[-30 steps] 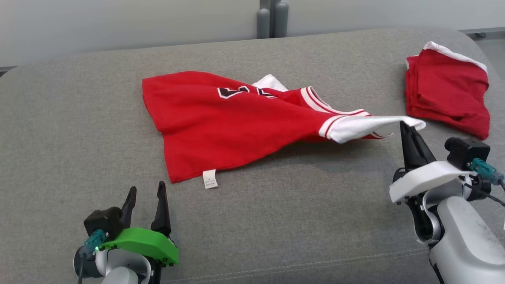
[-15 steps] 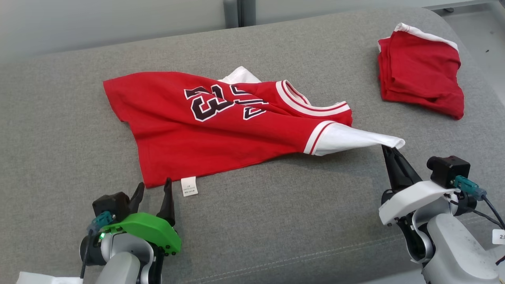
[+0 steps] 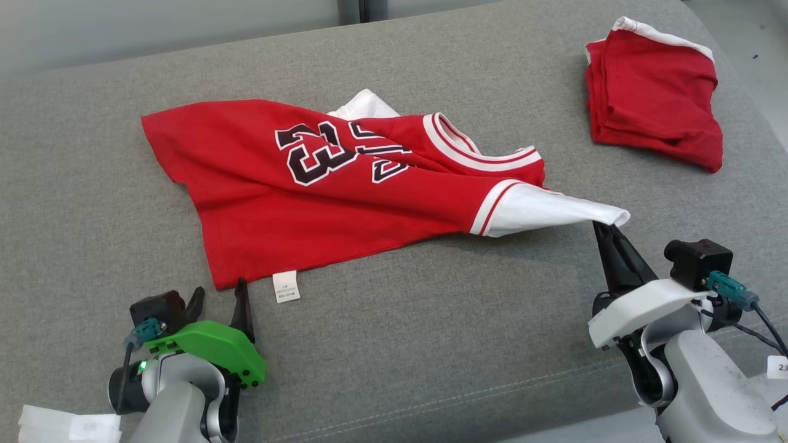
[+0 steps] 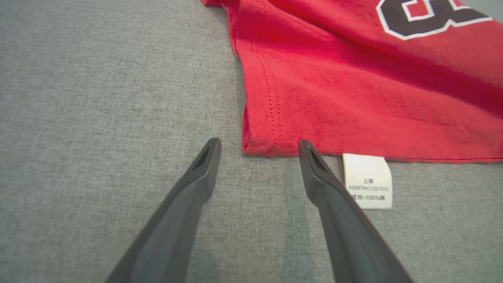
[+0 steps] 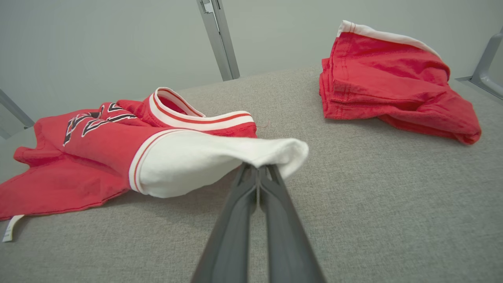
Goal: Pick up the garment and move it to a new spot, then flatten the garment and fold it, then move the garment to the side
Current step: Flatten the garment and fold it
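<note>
left claw (image 3: 219, 287) has a green shell (image 3: 215, 347), right claw (image 3: 602, 227) white; dark tapered fingers (image 4: 196, 184), teal plugs (image 3: 723, 284).

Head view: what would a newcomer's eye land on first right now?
The red jersey with dark numbers, sprawled across the grey cushion, its white sleeve pinched in the shut right gripper. Next, the open left gripper poised at the jersey's near hem corner, and a folded red garment at far right.
</note>
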You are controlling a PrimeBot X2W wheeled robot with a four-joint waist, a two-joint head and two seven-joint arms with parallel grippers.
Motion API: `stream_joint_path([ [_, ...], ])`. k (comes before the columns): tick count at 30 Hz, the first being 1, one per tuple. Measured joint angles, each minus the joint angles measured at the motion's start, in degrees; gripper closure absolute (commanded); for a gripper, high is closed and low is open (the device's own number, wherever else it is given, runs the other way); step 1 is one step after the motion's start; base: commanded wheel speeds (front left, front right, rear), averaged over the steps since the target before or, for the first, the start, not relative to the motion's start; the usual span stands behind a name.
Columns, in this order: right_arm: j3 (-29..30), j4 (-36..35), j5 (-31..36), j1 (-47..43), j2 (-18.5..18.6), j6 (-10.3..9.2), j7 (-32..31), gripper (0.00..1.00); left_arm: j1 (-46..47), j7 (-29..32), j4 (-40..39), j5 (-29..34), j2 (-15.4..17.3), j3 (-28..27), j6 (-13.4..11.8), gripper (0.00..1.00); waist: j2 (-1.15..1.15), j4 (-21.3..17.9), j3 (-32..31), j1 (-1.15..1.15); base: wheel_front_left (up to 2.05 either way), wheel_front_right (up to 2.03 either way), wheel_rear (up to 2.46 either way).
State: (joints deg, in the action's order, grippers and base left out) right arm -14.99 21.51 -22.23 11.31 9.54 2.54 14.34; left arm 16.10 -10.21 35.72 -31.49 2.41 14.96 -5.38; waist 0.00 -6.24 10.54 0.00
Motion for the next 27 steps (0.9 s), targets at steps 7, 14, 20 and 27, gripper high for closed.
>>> stream_joint_path([
  [7,-0.04,-0.08,0.34,0.00,-0.01,0.45,0.00,1.00,1.54,-0.89,2.76,0.00,-0.08,0.04,0.00,0.00,0.00,0.26,0.38,0.00,0.00,0.00,0.00],
  [14,-0.44,-0.09,0.60,0.01,-0.10,0.46,0.00,1.00,3.62,-1.96,4.58,0.64,-0.15,1.44,1.20,0.00,0.00,0.16,0.95,0.00,0.00,0.00,0.00],
  [20,-0.21,-0.08,0.60,0.02,-0.10,0.46,0.00,1.00,4.43,-2.47,6.41,1.03,-0.19,2.21,1.93,1.00,0.00,-0.06,1.27,0.00,0.00,0.00,0.00],
  [27,0.60,-0.13,0.60,0.02,-0.29,0.44,0.00,1.00,4.58,-3.12,6.88,1.10,-0.29,2.45,3.27,1.00,0.00,-0.04,1.27,0.00,0.00,0.00,0.00],
])
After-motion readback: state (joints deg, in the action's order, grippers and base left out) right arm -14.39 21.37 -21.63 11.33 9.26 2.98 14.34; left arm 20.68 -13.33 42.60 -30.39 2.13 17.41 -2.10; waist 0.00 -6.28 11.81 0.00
